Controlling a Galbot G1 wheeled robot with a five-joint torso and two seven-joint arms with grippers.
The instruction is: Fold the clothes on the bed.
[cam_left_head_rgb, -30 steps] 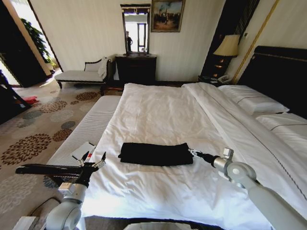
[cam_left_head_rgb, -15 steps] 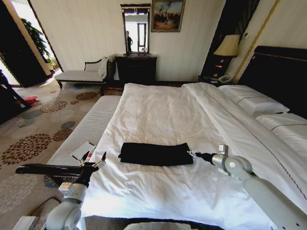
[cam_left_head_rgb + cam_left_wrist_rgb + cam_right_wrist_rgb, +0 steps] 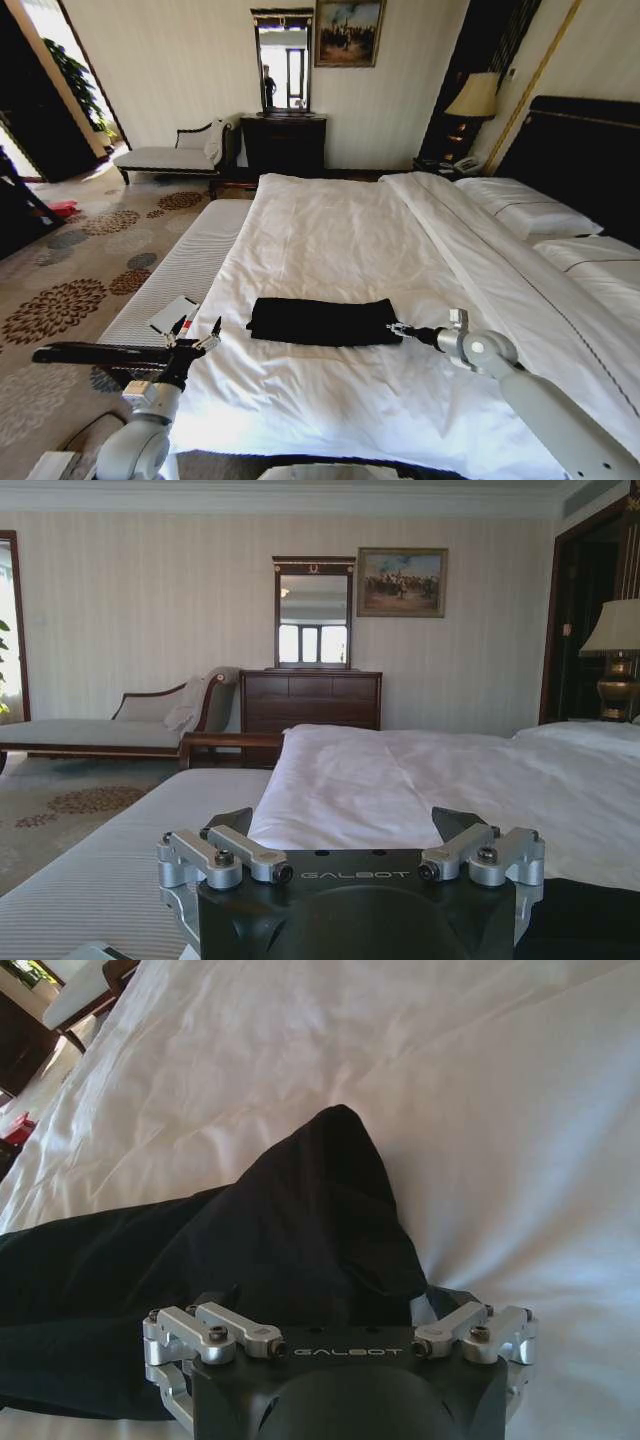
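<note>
1. Two arms are in play, and the left one waits: the left gripper (image 3: 195, 333) hangs over the near left edge of the bed (image 3: 330, 230), just right of the striped bench (image 3: 175, 270), with its fingers spread and nothing between them. It sits well apart from the garment and can stay parked.
2. The black T-shirt (image 3: 322, 321) lies on the white sheet in the near middle of the bed, already folded into a long, narrow band running left to right. Judged from this, the sleeves and sides are folded in, and one fold across the length is left to make.
3. The right gripper (image 3: 393, 328) is at the right end of the band, low over the sheet. In the right wrist view the fabric (image 3: 300, 1230) rises in a peak straight into the jaws, but the gripper is open and not yet pinching that end; the fingertips themselves are in view above the cloth.
4. To do the fold well, the grip should take every layer at that end and none of the sheet beneath.
5. Lift only enough to clear the bed, then carry the end leftward over the band, keeping the edges in line.
6. Release once the ends meet squarely; pulling too hard would drag the whole band.
</note>
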